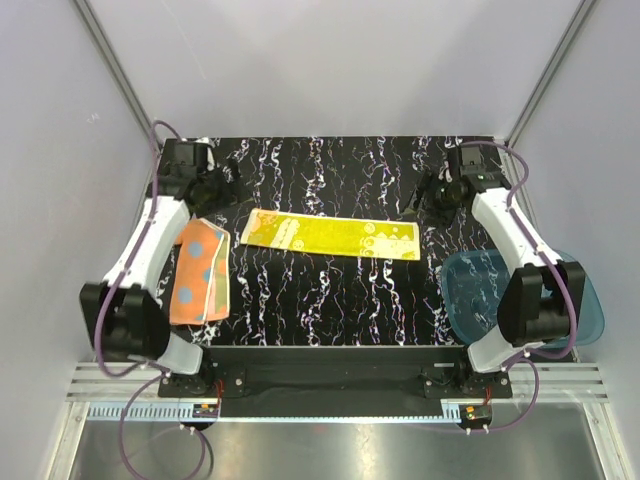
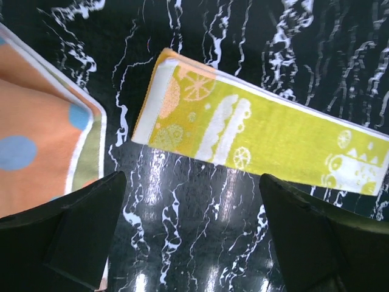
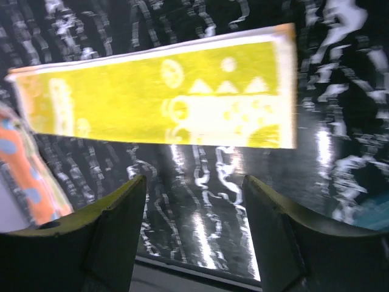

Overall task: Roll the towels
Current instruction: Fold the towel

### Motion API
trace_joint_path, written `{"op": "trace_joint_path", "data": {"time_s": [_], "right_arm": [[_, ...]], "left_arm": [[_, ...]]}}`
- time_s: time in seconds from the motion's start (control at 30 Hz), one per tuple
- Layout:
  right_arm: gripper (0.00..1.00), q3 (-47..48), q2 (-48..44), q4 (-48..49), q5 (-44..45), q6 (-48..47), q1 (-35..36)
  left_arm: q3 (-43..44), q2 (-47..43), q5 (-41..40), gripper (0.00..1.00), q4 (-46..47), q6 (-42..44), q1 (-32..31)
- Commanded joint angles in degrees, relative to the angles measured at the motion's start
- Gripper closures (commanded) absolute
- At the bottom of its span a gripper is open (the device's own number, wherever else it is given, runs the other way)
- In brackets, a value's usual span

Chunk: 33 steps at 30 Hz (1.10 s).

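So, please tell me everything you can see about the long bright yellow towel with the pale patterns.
The long bright yellow towel looks like soft cloth, folded into a narrow flat strip, not rolled yet. It carries pale printed shapes such as wheels and triangles, with a pale band and a thin orange edge at its left end. It lies flat on the black marbled table, stretched left to right near the middle. Nothing touches it: both open grippers are clear of it, and the orange dotted towel lies apart to its left.

a lab test cell: plain white walls (image 1: pixel 330 60), metal frame rails (image 1: pixel 110 60).
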Motion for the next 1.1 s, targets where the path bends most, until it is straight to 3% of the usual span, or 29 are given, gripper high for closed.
{"op": "trace_joint_path", "data": {"time_s": [0.0, 0.13, 0.23, 0.4, 0.57, 0.8, 1.07], "right_arm": [[0.28, -7.2, -1.2, 9.2, -13.5, 6.0, 1.3], [0.31, -14.0, -5.6, 15.6, -12.2, 12.5, 6.3], [0.35, -18.0, -7.3, 15.9, -6.8, 18.8, 10.2], [0.38, -26.7, -7.5, 17.7, -0.6, 27.6, 11.1], [0.36, -23.0, -3.8, 8.1, 9.5, 25.9, 11.0], [0.39, -16.5, 1.3, 2.4, 20.9, 24.9, 10.9], [0.5, -14.6, 5.7, 2.9, 22.3, 22.3, 6.4]], "left_arm": [[-3.9, -8.4, -3.0, 0.01, 2.2, 4.7, -0.1], [-14.2, -20.0, -4.0, 0.01, 11.0, 0.8, 0.2], [-18.1, -23.1, 5.1, 0.01, 14.6, 0.4, 0.3], [-16.2, -21.4, -0.5, 0.01, 8.5, 1.7, 0.3], [-18.1, -23.0, -0.2, 0.01, 10.0, 1.0, 0.2], [-17.9, -22.9, -0.1, 0.01, 9.6, 0.9, 0.1], [-17.8, -23.0, 0.4, 0.01, 9.6, 0.8, 0.0]]}}
